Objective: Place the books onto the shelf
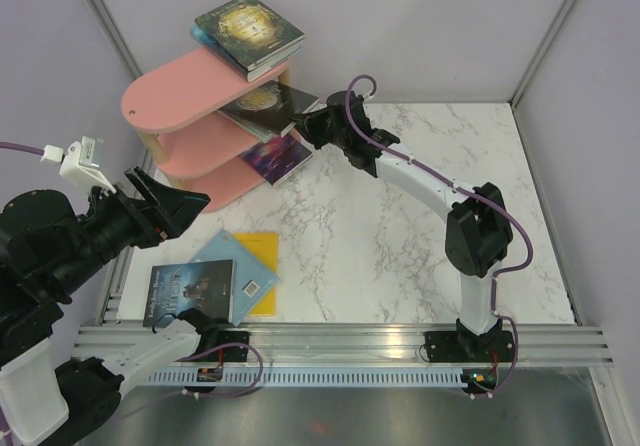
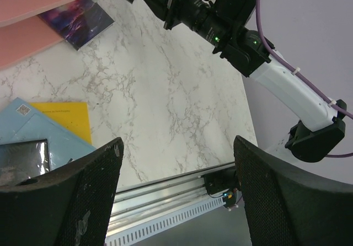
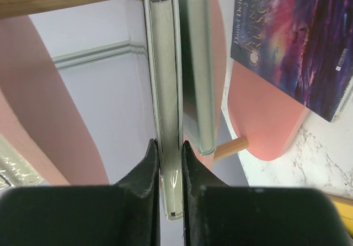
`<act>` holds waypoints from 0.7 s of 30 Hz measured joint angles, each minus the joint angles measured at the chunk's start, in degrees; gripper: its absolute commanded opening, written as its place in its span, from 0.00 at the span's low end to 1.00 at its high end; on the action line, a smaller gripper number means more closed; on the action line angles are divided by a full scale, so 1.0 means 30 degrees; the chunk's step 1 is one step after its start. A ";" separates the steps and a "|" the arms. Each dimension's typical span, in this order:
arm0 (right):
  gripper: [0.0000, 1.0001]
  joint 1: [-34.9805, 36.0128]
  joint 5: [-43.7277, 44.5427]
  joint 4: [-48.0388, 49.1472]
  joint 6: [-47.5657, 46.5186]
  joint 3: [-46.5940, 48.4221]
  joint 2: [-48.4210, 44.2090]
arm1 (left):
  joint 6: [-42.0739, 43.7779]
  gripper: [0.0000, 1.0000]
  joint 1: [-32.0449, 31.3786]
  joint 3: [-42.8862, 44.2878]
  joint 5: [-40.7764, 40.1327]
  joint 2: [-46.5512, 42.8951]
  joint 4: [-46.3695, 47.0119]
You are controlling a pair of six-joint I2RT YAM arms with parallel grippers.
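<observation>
The pink shelf stands at the back left. A dark book with gold art lies on a blue book on its top board. My right gripper is at the middle board, shut on the edge of a dark book. In the right wrist view its fingertips pinch the pale page edge of that book, with another book right beside it. A purple book lies on the bottom board. My left gripper hovers open and empty above a dark book, a light blue book and a yellow book.
The three loose books overlap near the front left of the marble table. An aluminium rail runs along the near edge. Grey walls close the back and both sides. The right arm reaches across the table toward the shelf.
</observation>
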 measured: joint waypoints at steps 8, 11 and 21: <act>0.00 0.0087 0.0066 -0.0124 -0.0117 0.0991 0.0321 | -0.0299 0.82 0.0000 -0.0117 0.0066 -0.0138 0.0000; 0.00 0.0189 0.0182 -0.0328 -0.0117 0.2084 0.1071 | -0.0379 0.82 0.0000 -0.0117 0.0080 -0.0219 -0.0007; 0.26 0.0517 0.0539 -0.0984 -0.0109 0.4852 0.3220 | -0.0466 0.82 0.0000 -0.0109 0.0313 -0.0284 0.0000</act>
